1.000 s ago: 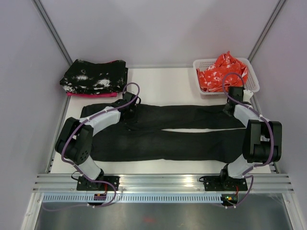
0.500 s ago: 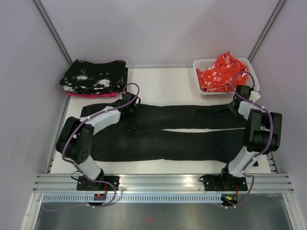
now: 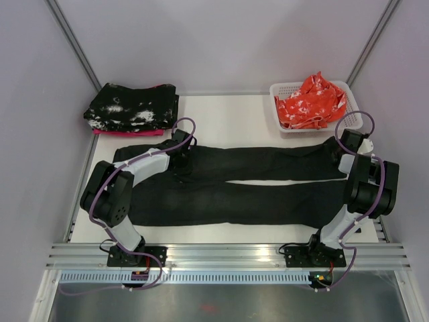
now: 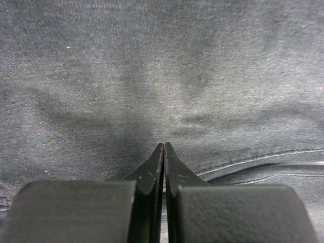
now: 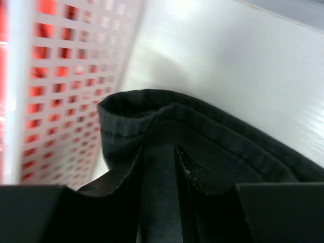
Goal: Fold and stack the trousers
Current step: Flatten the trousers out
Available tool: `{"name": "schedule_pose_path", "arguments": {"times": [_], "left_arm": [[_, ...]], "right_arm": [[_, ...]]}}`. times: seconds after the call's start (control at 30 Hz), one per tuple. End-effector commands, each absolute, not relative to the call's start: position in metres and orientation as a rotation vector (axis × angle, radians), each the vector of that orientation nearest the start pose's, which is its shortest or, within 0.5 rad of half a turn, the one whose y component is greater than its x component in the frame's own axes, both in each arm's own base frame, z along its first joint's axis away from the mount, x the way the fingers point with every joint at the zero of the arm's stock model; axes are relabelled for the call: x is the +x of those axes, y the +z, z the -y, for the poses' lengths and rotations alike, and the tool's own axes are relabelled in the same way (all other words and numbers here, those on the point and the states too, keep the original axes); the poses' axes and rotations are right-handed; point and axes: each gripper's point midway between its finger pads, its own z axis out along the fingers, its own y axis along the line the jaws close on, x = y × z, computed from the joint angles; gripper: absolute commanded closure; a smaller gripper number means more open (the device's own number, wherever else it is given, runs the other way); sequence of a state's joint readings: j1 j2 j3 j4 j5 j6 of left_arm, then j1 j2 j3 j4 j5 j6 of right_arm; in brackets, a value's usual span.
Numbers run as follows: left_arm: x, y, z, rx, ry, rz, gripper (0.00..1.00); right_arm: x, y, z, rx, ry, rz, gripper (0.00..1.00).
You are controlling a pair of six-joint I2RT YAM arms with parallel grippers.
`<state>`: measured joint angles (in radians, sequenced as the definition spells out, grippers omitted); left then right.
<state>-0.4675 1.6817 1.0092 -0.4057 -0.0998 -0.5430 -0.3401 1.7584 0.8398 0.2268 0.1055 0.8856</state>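
1. The trousers (image 3: 255, 201) lie flat on the white worktop (image 3: 228, 124), spread nearly from its left edge to its right edge.
2. Their long axis runs left to right: the waist is at the left and both leg ends point right.
3. The two legs lie side by side, one far and one near. A thin strip of worktop shows between them from about the middle to the right end.
4. The left tool (image 3: 179, 153) is down on the far part of the waist end. In the left wrist view its fingers are clenched flat against each other, with the tips on the dark cloth. Whether any cloth is nipped between them I cannot tell.
5. A seam line curves across the cloth just right of those fingertips in that view.
6. The right tool (image 3: 340, 149) is at the right end of the far leg. In the right wrist view a strip of the leg fills the gap between its two fingers, but it is not yet grasping the trousers by the hem. The hem edge curls up beyond the fingertips.
7. A white perforated basket (image 3: 356, 114) stands at the far right corner, just beyond that hem, and holds an orange-red cloth (image 3: 312, 100) with white print.
8. At the far left corner, a folded black cloth speckled with white (image 3: 131, 107) rests on a pink piece (image 3: 127, 132), just beyond the waist.
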Motion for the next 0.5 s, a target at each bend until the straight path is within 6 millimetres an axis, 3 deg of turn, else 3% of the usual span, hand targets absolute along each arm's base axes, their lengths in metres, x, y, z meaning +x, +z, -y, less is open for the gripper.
{"name": "schedule_pose_path", "arguments": {"times": [0.0,0.17,0.27,0.37,0.47], "left_arm": [[0.335,0.041,0.175,-0.114,-0.242,-2.637,0.97],[0.337,0.04,0.176,-0.117,-0.236,-2.645,0.97],[0.337,0.037,0.176,-0.13,-0.235,-2.653,0.97],[0.337,0.036,0.177,-0.13,-0.232,-2.663,0.97],[0.338,0.036,0.175,-0.135,-0.217,-2.661,0.96]], "right_arm": [[0.454,0.073,0.13,1.289,0.39,-1.623,0.64],[0.462,0.07,0.138,1.317,0.37,-1.644,0.68],[0.461,0.048,0.147,1.414,0.351,-1.689,0.73],[0.45,0.011,0.152,1.509,0.292,-1.797,0.8],[0.436,0.003,0.157,1.518,0.199,-1.871,0.81]]}}
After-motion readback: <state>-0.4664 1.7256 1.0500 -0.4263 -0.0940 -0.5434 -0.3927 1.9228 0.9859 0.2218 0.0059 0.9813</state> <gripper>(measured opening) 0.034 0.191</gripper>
